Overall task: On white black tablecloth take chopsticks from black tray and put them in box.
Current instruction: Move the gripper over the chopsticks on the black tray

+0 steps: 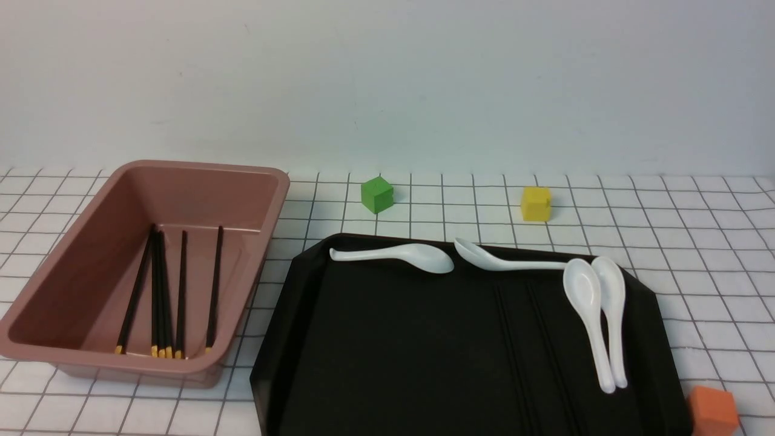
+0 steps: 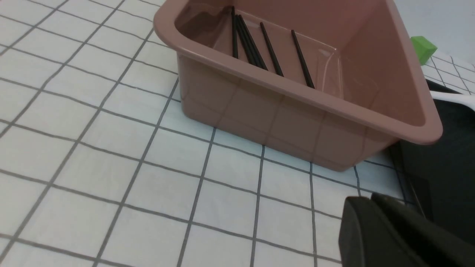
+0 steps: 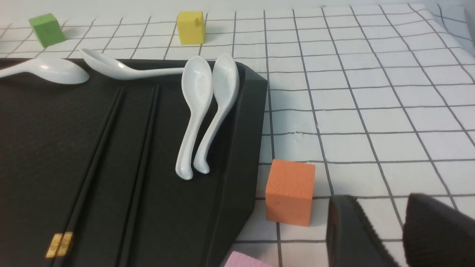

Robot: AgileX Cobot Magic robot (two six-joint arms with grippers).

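Several black chopsticks (image 1: 160, 290) with yellow ends lie in the pink box (image 1: 200, 166) at the left, also in the left wrist view (image 2: 252, 48). More chopsticks (image 3: 92, 163) lie lengthwise on the black tray (image 3: 37, 129), faint in the front view (image 1: 511, 351). The tray (image 1: 375, 339) sits on the checked tablecloth (image 1: 696, 242). No gripper shows in the front view. My left gripper (image 2: 371, 202) is shut and empty, low over the cloth beside the box's (image 2: 297, 122) near corner. My right gripper (image 3: 380, 207) is open and empty over the cloth beyond the tray's right edge.
Several white spoons (image 1: 590, 303) lie on the tray's far and right parts. A green cube (image 1: 377, 194) and a yellow cube (image 1: 536, 203) stand behind the tray. An orange cube (image 3: 290, 191) stands by my right gripper, and a pink block (image 3: 245, 261) lies near it.
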